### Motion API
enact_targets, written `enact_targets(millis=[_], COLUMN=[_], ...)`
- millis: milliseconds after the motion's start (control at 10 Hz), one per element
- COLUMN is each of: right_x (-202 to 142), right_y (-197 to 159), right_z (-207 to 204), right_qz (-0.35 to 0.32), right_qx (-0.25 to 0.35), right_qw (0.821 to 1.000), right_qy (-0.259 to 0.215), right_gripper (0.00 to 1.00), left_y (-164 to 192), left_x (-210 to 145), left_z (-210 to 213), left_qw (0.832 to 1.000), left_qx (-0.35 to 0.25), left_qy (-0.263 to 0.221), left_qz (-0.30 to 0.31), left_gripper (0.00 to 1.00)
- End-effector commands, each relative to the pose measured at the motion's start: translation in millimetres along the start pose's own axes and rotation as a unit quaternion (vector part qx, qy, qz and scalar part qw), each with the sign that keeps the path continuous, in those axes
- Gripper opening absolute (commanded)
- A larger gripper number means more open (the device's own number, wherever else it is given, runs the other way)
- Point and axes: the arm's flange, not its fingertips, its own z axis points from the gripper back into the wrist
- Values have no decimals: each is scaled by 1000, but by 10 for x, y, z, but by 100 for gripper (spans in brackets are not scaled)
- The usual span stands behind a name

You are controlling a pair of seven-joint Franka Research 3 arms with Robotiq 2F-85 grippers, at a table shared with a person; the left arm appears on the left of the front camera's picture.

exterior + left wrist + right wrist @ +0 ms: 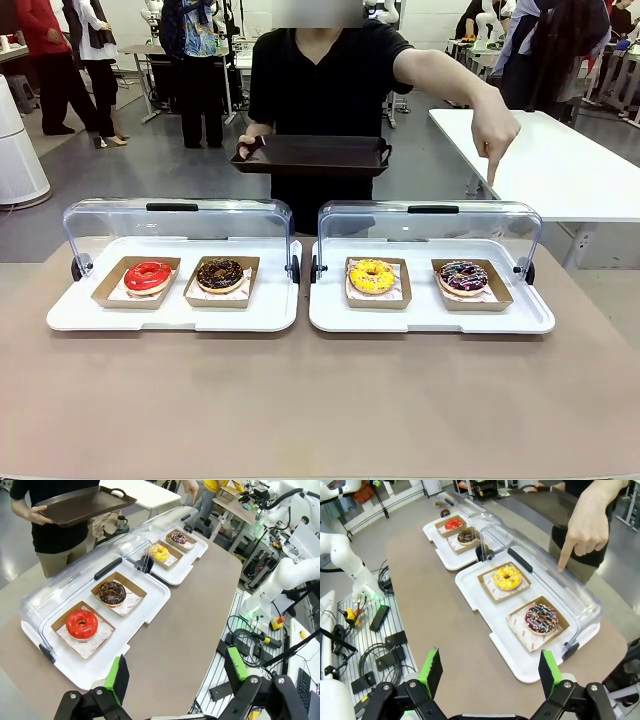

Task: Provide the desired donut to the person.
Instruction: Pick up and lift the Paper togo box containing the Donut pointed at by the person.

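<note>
Two white trays (175, 316) (432, 322) with raised clear lids sit on the brown table, each holding two donuts in cardboard boats. From left to right these are a red donut (148, 275), a chocolate donut (220, 274), a yellow donut (372, 275) and a dark sprinkled donut (463, 277). The person (325, 80) stands at the far side and holds a dark serving tray (312, 156) in one hand. Their other hand (497, 135) points a finger down over the sprinkled donut (541, 619). My left gripper (177, 672) and right gripper (490, 670) hang open above the table's near side, well short of the trays.
A white table (560, 165) stands behind at the right. Other people stand farther back. Along the brown table's near side are the white arm bases (280, 582) (347, 562) with cables and metal rails. Bare tabletop (320, 400) lies in front of the trays.
</note>
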Motion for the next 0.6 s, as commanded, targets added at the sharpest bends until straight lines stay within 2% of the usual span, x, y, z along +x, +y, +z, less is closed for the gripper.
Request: enact_targets(millis=[0, 400, 500], right_x=[13, 0, 292], right_y=[-13, 0, -6], right_z=[-3, 0, -171], right_qz=[-3, 0, 27], right_qx=[-1, 0, -13], right_qw=[1000, 1000, 999], right_qy=[-6, 0, 45], right_gripper=[100, 100, 100], left_y=[9, 9, 9], left_x=[-23, -23, -23], left_z=[2, 2, 2], left_qw=[1000, 1000, 1000], left_qx=[0, 0, 0], left_qy=[-2, -2, -2], left_qz=[-9, -9, -9], left_gripper=[100, 100, 100])
